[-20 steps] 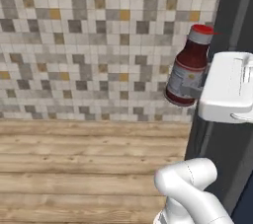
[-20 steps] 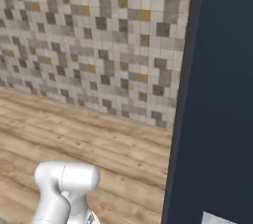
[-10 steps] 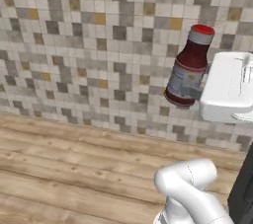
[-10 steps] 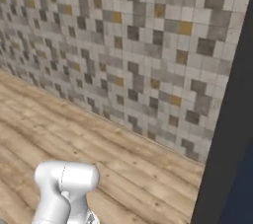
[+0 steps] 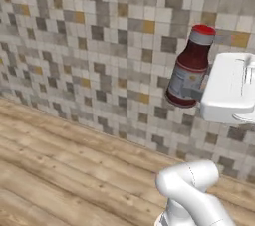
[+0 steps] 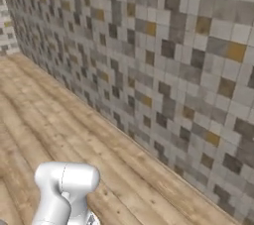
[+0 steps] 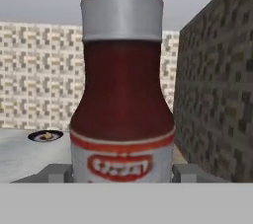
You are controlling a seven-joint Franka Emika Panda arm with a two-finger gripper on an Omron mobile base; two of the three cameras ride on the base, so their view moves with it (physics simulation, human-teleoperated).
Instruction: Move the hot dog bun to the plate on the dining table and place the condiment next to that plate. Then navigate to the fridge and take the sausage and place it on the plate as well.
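Pinched between the fingers of the gripper [image 5: 191, 92], the condiment bottle [image 5: 188, 67] stands upright, while the plate [image 7: 45, 135] lies far ahead, to its left.

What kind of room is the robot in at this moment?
Probably a kitchen or dining area: a wall of small grey, beige and orange mosaic tiles, a light wooden plank floor, and a dark red condiment bottle with a grey cap in the gripper.
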